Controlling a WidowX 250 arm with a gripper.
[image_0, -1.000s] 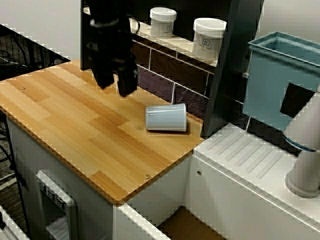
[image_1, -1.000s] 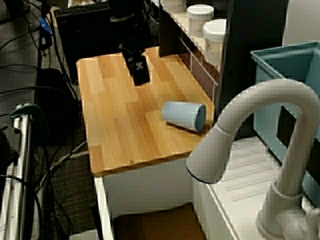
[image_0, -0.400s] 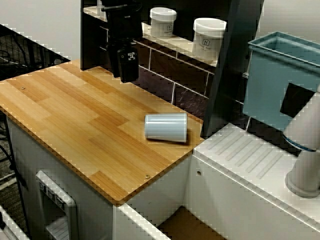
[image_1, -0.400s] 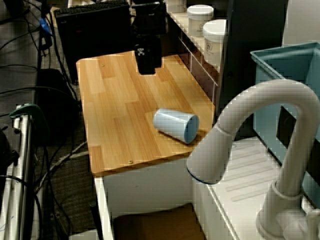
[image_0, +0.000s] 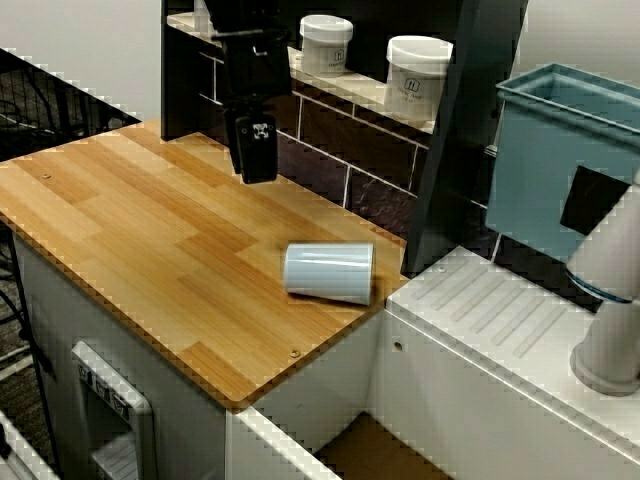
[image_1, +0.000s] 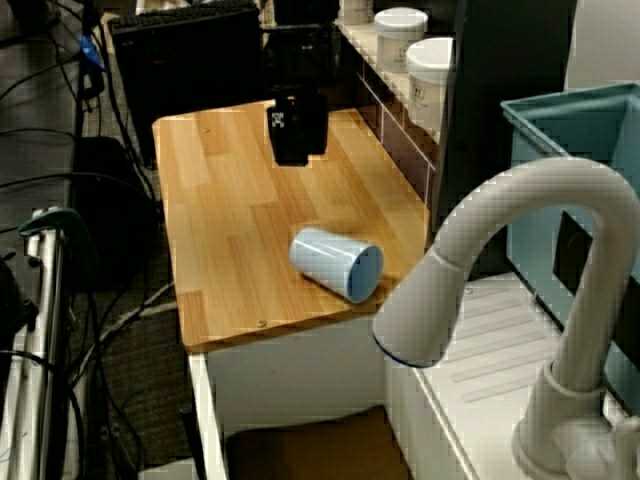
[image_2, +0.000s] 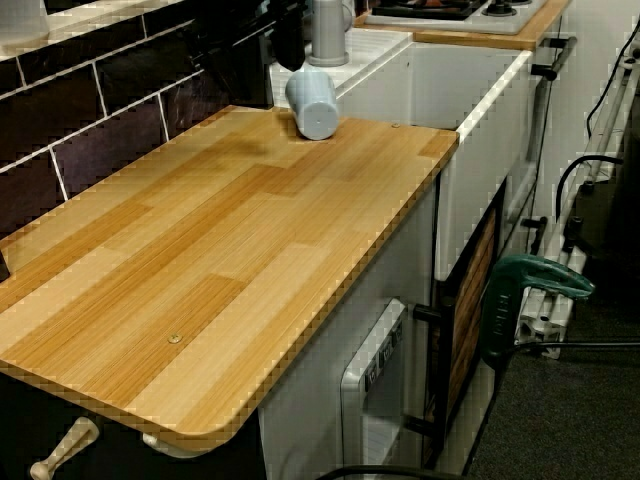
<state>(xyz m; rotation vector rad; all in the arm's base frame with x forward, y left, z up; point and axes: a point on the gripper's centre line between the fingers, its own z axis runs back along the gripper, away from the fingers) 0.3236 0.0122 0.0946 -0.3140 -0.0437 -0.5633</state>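
Side view: blue cup (image_1: 335, 265) lying sideways on counter (image_1: 220, 230), probably light, rigid, roll-prone; best taken by rim. Gripper (image_1: 290, 152) hovering apart, opening indiscernible.

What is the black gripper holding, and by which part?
Nothing. The black gripper hangs empty over the wooden counter; the pale blue cup lies on its side, apart from it.

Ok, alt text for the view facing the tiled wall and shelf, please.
A pale blue cup lies on its side near the right end of a wooden counter, apart from the black gripper hanging over the counter's back edge. Two white jars stand on the shelf behind.
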